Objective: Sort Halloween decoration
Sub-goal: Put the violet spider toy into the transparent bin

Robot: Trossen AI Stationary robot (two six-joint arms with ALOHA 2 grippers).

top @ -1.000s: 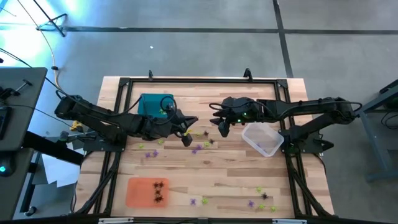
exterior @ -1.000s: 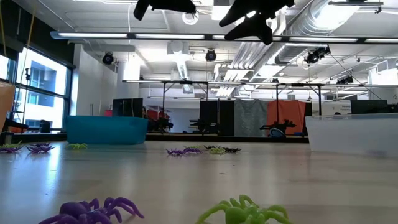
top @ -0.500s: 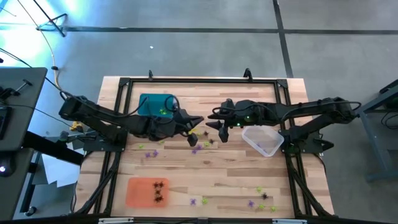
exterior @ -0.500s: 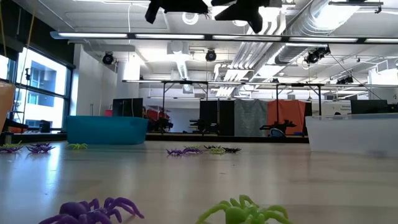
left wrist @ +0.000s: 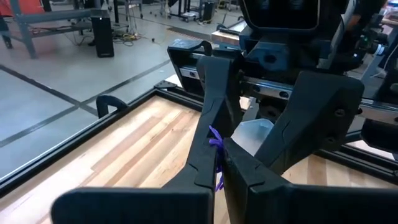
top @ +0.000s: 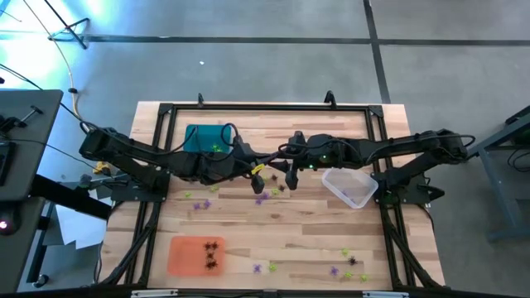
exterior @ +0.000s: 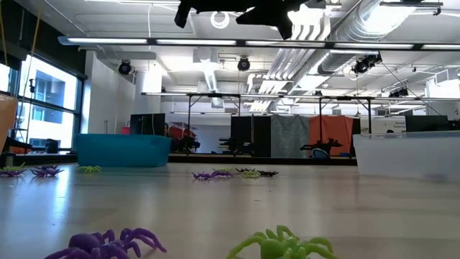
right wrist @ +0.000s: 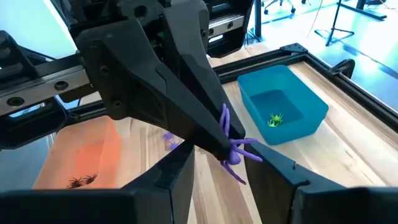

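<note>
Above the middle of the table [top: 273,240], in the high view, the two arms meet nose to nose: the left gripper [top: 258,172] reaches in from the left, the right gripper [top: 286,171] from the right, the two all but touching, over a loose scatter of spiders with the teal tray [top: 199,132] behind the left arm, the clear tray [top: 358,195] under the right arm and the orange tray [top: 186,248] near the front edge. In the low view both grippers hang high at the top of the picture, well off the wood, while a purple and a yellow-green piece lie untouched in the foreground. In the left wrist view the left gripper's fingers are pressed together on a purple spider [left wrist: 216,149], which stands up thin between the tips and points straight at the right arm facing it. In the right wrist view the same purple spider [right wrist: 233,146] sits at the very tip of the left gripper's fingers [right wrist: 205,134], its legs sticking out toward this camera, and the right gripper's own fingers are spread to either side of it, not yet touching. I judge this a mid-air handover: the spider lies dead ahead of the right gripper, between its fingers, so the closing must catch the free legs without hitting the left fingertips.
</note>
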